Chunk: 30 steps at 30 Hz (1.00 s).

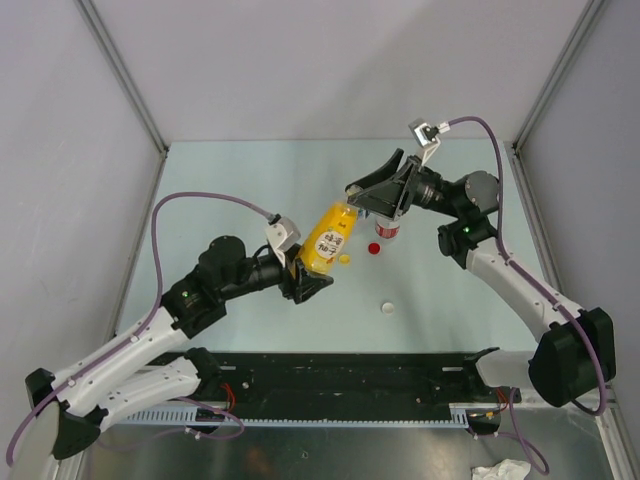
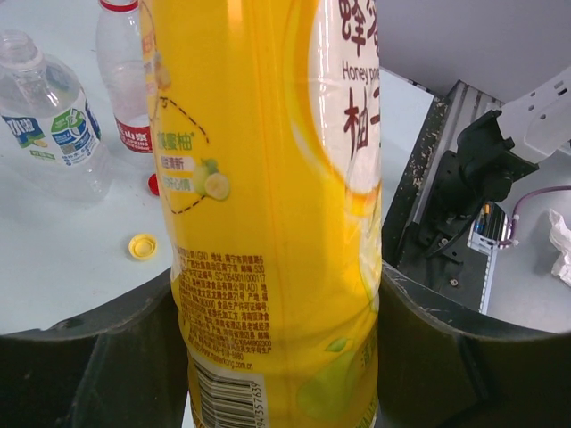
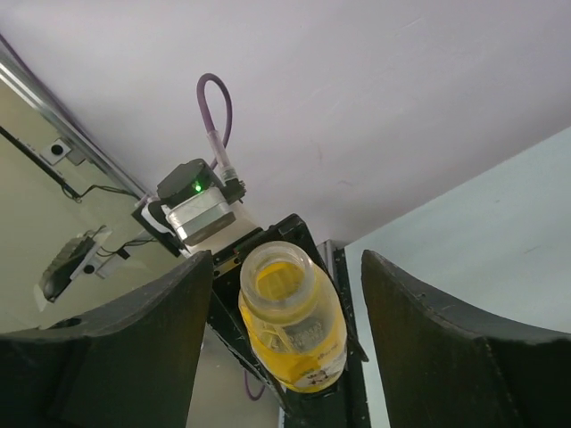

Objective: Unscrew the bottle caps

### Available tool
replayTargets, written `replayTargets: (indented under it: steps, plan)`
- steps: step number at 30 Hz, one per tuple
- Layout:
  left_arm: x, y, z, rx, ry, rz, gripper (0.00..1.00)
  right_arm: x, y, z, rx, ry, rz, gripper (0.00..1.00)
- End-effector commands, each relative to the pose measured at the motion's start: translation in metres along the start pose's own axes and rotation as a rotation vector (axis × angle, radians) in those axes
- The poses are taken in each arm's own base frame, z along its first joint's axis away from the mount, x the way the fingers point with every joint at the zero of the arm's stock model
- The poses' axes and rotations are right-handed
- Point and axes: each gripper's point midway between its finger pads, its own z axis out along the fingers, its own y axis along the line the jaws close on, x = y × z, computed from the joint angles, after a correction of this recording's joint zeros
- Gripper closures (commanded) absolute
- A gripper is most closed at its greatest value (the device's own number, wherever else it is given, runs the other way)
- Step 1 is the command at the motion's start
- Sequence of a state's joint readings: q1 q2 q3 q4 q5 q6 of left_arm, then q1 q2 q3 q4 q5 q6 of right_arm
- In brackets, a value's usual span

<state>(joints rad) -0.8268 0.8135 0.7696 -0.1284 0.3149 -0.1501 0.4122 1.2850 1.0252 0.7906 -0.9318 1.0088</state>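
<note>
My left gripper [image 1: 310,276] is shut on the lower body of the bottle of orange-yellow liquid [image 1: 327,238], holding it tilted above the table. In the left wrist view that bottle [image 2: 268,178] fills the space between the dark fingers [image 2: 89,348]. Its mouth [image 3: 278,275] has no cap on it. My right gripper [image 1: 370,198] hangs open just beyond the mouth, its fingers [image 3: 134,348] either side and not touching. The yellow cap [image 1: 345,259], red cap [image 1: 374,248] and white cap [image 1: 387,308] lie loose on the table. The red-label bottle [image 2: 125,80] and blue-green-label bottle [image 2: 49,125] stand upright.
A black rail [image 1: 350,375] runs along the near table edge between the arm bases. Grey walls with metal frame posts [image 1: 125,75] close in the left, back and right sides. A crumpled white tissue [image 1: 500,470] lies below the rail at the near right.
</note>
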Motion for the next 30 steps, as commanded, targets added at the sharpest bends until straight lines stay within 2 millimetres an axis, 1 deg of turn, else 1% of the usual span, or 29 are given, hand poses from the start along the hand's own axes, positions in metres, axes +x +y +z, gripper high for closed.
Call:
replayTargets:
  steps: [1,3,4,10,11,12,16,17,18,19,21,22,23,25,26,27,30]
  plan:
    - [-0.028,-0.01,0.0,0.035,-0.066,0.016,1.0,-0.008,0.015,0.008,-0.044,-0.02,-0.046,0.33]
    - [-0.028,-0.01,0.001,0.037,-0.066,0.016,1.0,-0.007,0.015,0.01,-0.048,-0.018,-0.042,0.39]
    - [-0.028,-0.01,0.001,0.037,-0.066,0.017,1.0,-0.006,0.014,0.012,-0.05,-0.015,-0.04,0.45]
    - [-0.028,-0.009,0.002,0.032,-0.066,0.02,1.0,0.001,0.013,0.018,-0.049,0.013,-0.058,0.92]
    - [-0.028,-0.009,0.002,0.03,-0.065,0.02,0.99,0.001,0.013,0.018,-0.045,0.017,-0.064,0.96]
    - [-0.028,-0.009,0.002,0.026,-0.066,0.02,0.98,0.002,0.012,0.018,-0.038,0.017,-0.07,0.98]
    - [-0.029,-0.007,0.001,0.016,-0.069,0.023,0.92,0.002,0.01,0.018,-0.012,0.018,-0.095,1.0]
    - [-0.029,-0.007,0.001,0.016,-0.07,0.024,0.88,0.002,0.009,0.017,-0.007,0.019,-0.099,1.0]
    - [-0.028,-0.007,0.001,0.016,-0.069,0.025,0.82,0.002,0.009,0.017,-0.002,0.021,-0.104,1.0]
    - [-0.028,-0.006,0.001,0.014,-0.069,0.025,0.71,0.003,0.008,0.017,0.004,0.023,-0.108,1.0]
    - [-0.029,-0.006,0.002,0.014,-0.068,0.024,0.46,0.004,0.006,0.016,0.015,0.028,-0.112,1.0]
    - [-0.029,-0.006,0.002,0.015,-0.069,0.023,0.35,0.005,0.005,0.016,0.021,0.031,-0.113,1.0]
    - [-0.03,-0.007,0.001,0.016,-0.071,0.021,0.25,0.005,0.004,0.015,0.026,0.033,-0.116,1.0]
    - [-0.031,-0.007,0.0,0.013,-0.076,0.021,0.11,0.006,0.002,0.015,0.035,0.035,-0.123,1.0]
    - [-0.031,-0.007,0.0,0.012,-0.077,0.022,0.06,0.006,0.001,0.015,0.039,0.037,-0.128,1.0]
    - [-0.031,-0.006,-0.001,0.008,-0.08,0.022,0.03,0.007,0.0,0.015,0.043,0.038,-0.131,1.0]
    - [-0.034,-0.006,-0.003,0.003,-0.09,0.025,0.01,0.009,-0.002,0.015,0.056,0.042,-0.141,1.0]
